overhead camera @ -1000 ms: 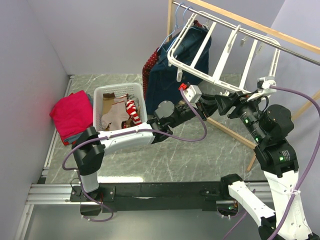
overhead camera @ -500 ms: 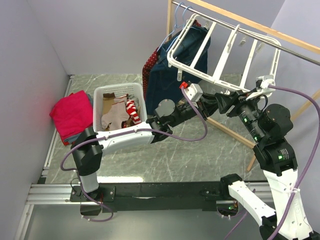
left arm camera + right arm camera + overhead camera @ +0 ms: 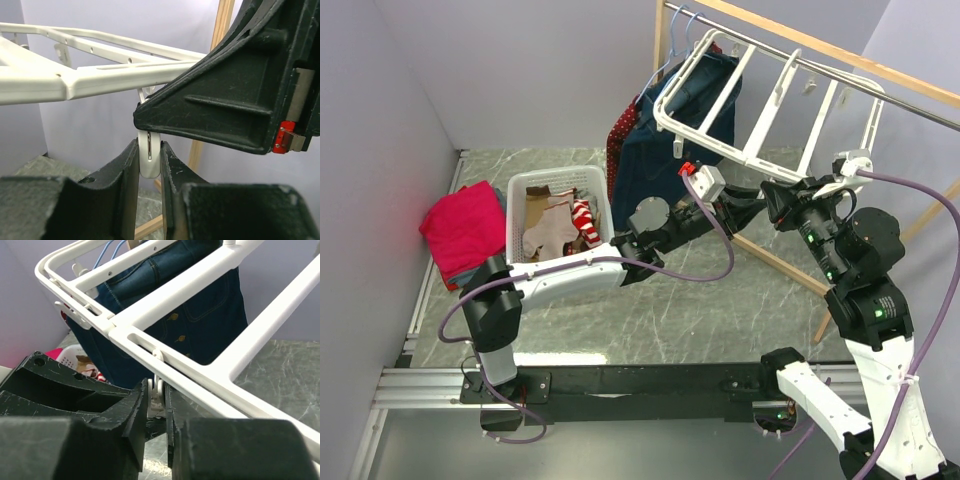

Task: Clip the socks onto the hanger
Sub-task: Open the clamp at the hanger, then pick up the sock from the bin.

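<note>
The left tool [image 3: 149, 150] was clenched on a clip [image 3: 149, 162] under the hanger [image 3: 190, 276], and the right tool [image 3: 156, 390] pinched the same clip. The socks [image 3: 552, 228] lay in the basket [image 3: 511, 220].

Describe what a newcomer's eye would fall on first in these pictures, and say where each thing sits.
The large white plastic rectangular drying frame hangs tilted at upper right. Under its near edge the left pincer and the right pincer meet, each closed on a small white dangling clip. At far left lies a folded bright pink cloth, beside a white slatted basket holding socks.
</note>
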Action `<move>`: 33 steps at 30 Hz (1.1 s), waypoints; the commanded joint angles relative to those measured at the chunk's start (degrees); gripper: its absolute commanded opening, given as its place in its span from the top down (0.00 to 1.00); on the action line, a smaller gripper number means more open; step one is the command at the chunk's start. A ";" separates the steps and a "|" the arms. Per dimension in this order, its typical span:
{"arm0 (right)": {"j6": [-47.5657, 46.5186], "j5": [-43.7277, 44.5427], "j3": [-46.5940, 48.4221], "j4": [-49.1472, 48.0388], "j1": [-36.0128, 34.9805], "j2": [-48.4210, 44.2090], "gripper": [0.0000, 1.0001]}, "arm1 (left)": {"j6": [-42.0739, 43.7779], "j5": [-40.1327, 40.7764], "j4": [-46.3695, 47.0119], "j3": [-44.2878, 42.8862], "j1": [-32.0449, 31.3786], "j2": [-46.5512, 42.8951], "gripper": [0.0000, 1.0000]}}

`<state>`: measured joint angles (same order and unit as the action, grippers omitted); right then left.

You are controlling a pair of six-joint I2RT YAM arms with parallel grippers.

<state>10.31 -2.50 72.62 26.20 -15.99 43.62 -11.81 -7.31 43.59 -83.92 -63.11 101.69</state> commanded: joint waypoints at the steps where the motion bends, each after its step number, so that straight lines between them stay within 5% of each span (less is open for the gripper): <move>1: -0.37 1.62 -0.37 -5.28 -0.27 0.33 0.83 | -0.67 -3.15 -0.97 0.25 -1.75 -3.25 0.74; 8: -0.37 2.06 -1.25 -5.63 -0.27 -0.20 0.89 | -1.19 -2.45 -1.14 2.88 -1.75 -5.62 0.56; 12: -0.46 1.63 -2.13 -5.98 -0.27 -0.55 0.89 | -1.19 -0.60 -2.46 6.48 -1.75 -9.13 0.37; 19: -0.72 0.75 -3.80 -7.21 -0.27 -1.34 0.85 | -2.86 11.50 -13.78 14.56 -1.58 -21.42 0.11; 23: -1.08 0.31 -4.59 -7.91 -0.36 -1.60 0.85 | -9.52 20.49 -30.87 15.19 1.93 -25.57 0.07; 26: -1.34 0.13 -4.94 -8.53 -0.27 -1.69 0.85 | -17.87 20.58 -40.30 16.68 7.64 -28.03 0.06; 33: -1.52 -0.75 -5.12 -8.79 -0.27 -1.69 0.85 | -22.37 21.55 -56.48 22.57 24.06 -30.59 0.08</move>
<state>9.50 -2.20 67.90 20.21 -15.99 42.22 -29.34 12.29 1.91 -62.94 -46.35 71.24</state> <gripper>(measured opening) 0.214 0.927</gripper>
